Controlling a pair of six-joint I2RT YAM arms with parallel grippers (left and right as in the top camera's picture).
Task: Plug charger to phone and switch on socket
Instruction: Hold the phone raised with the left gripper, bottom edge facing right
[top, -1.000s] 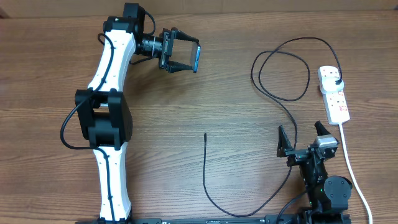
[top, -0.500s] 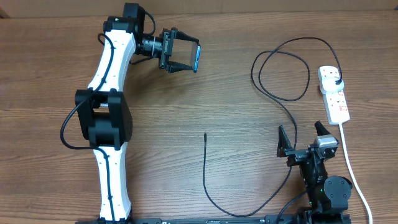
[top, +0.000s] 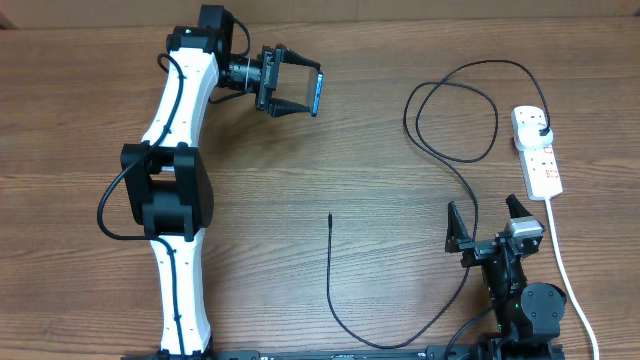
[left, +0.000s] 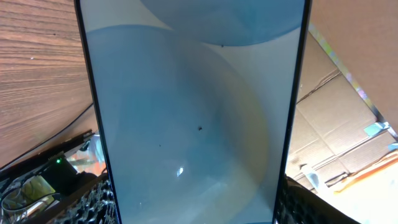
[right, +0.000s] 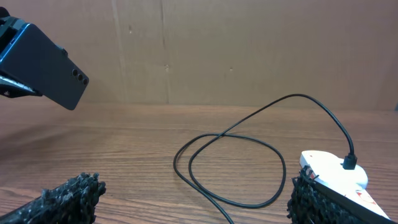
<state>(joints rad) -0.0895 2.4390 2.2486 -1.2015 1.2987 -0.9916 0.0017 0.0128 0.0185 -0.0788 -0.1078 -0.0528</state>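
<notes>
Charger tip (top: 330, 216) toward far side

no readable text, phone (left: 193, 112) screen plain, socket (top: 537, 150) markings illegible

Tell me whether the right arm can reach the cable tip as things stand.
Probably yes: its open fingers sit level with the cable tip, with only bare table between them.
</notes>
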